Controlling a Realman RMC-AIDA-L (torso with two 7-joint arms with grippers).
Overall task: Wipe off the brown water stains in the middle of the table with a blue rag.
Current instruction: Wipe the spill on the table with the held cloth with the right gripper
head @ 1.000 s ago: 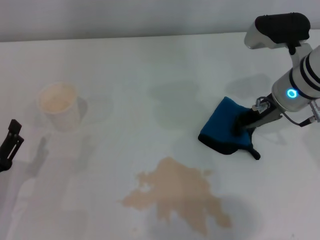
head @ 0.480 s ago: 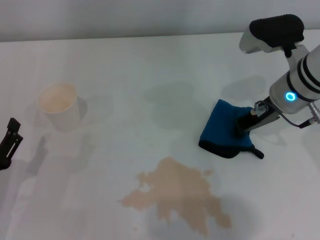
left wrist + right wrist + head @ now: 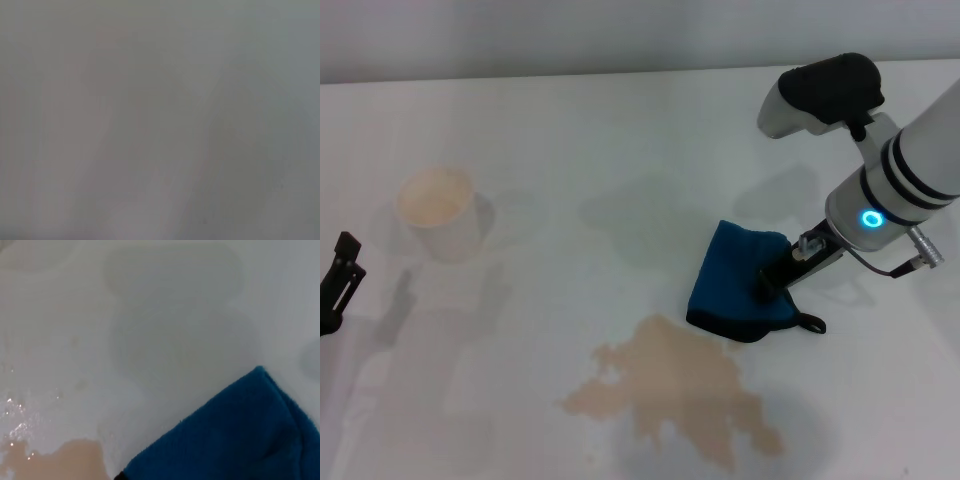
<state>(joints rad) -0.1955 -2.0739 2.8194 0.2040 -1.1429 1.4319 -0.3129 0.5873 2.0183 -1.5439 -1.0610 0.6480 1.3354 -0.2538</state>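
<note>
Looking down from the head view: right gripper point(image 3: 770, 284) clamped on the blue rag point(image 3: 735, 281), pressing it onto the table point(image 3: 620, 130) right of centre, white forearm with a glowing blue ring slanting up toward the right edge. Rag bunched and partly folded, black trim along its near edge, small black loop trailing at the near right corner. Near edge of the rag just beside the far right margin of the brown water stains point(image 3: 672, 390); touching or a hair apart, cannot tell. Stains spread as a ragged tan splash in the near middle of the table, nearer the robot than the rag. Pale paper cup point(image 3: 438, 212) upright on the left side, well apart from both stain and rag. Left gripper point(image 3: 338, 283) low at the far left edge, only a dark finger-like part showing, so open or closed cannot be told.

Turning to the left wrist view: nothing but a blurred grey-white surface, no object to make out.

Turning to the right wrist view: blue rag point(image 3: 235, 435) filling one corner, soft nap visible, a bit of black trim at its edge, lying on the glossy table point(image 3: 165, 315). Tan edge of the brown water stains point(image 3: 60, 460) wet and glinting just beside the rag's corner, a narrow strip of white between them
</note>
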